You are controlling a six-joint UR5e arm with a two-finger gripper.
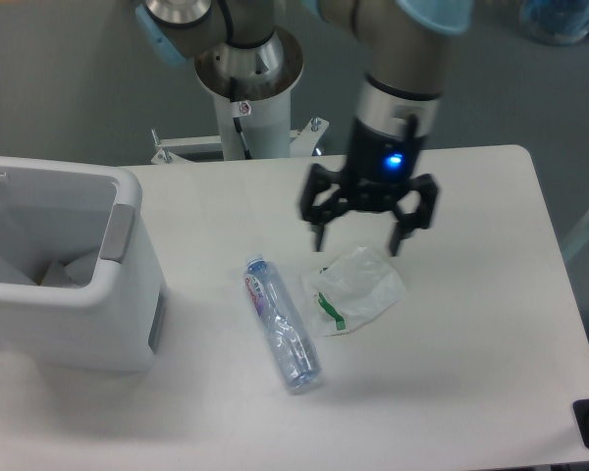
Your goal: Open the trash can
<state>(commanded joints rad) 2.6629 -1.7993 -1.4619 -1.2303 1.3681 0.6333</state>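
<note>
The trash can (pixel 128 324), a big white boxy bin, stands at the left edge of the table with its top open, and crumpled white paper shows inside. A grey push tab (pixel 117 233) sits on its right rim. No lid can be seen over the opening. My gripper (pixel 358 240) hangs open over the middle of the table, far to the right of the can, high above a crumpled plastic bag, with nothing between its fingers.
A clear plastic bottle (pixel 281 324) with a blue-and-red label lies on the table between can and bag. The crumpled white plastic bag (pixel 355 290) with green print lies right of it. The arm's white pedestal (pixel 247 118) stands behind the table.
</note>
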